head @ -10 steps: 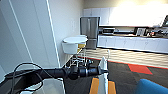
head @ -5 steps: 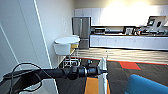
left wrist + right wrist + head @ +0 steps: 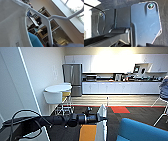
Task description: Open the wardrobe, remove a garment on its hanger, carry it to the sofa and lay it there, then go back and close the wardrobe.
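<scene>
My view has swung right since a second ago, revealing more of the sofa (image 3: 142, 130). My left gripper (image 3: 101, 117) is clamped on the hanger (image 3: 48, 23), carrying the garment (image 3: 101, 127).

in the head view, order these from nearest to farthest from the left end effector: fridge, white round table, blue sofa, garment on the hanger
1. garment, hanging right at the left end effector on its hanger.
2. blue sofa, low and just to its right.
3. white round table, farther back on the left by the wall.
4. fridge, farthest, at the back wall beside the kitchen counter.
</scene>
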